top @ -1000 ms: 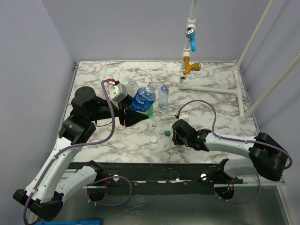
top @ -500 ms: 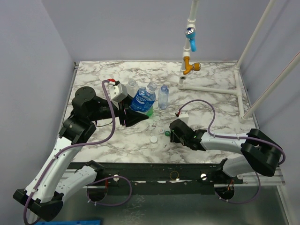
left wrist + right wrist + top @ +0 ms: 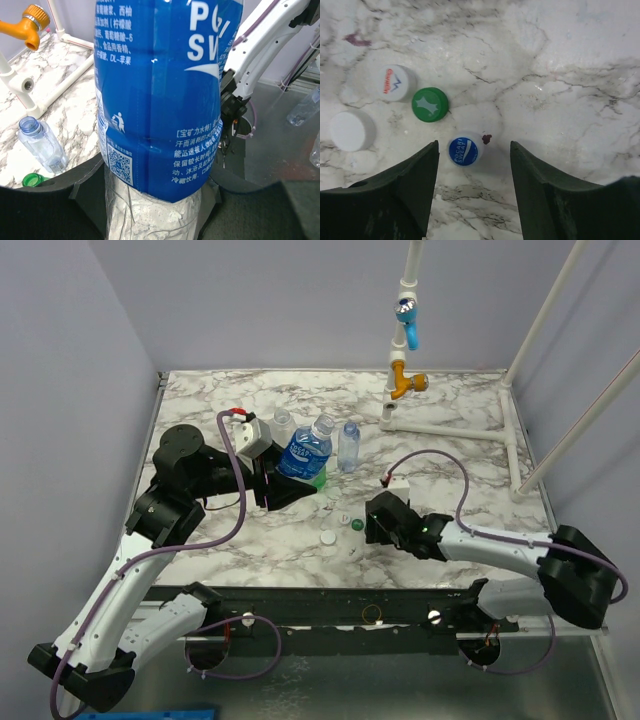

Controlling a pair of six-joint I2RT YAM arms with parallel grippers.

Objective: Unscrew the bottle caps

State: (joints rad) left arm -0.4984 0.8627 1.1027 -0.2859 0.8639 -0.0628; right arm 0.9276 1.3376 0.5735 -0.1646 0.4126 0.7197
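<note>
- We see the right hand (image 3: 474,146) spread wide, low over the marble tabletop (image 3: 580,75), gripping nothing.
- The blue-printed cap (image 3: 463,151) lies between its fingers, touching neither.
- The green cap (image 3: 430,104), the logo-marked white cap (image 3: 395,82) and the plain white cap (image 3: 351,131) lie just beyond the fingertips, off to one side.
- The left hand (image 3: 288,483) is clenched on the blue-labelled bottle (image 3: 160,100), apart from the caps.

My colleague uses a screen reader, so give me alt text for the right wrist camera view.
The open right gripper hangs over a blue-printed white cap lying on the marble table. To its left lie a green cap, a white cap with a red logo and a plain white cap.
</note>
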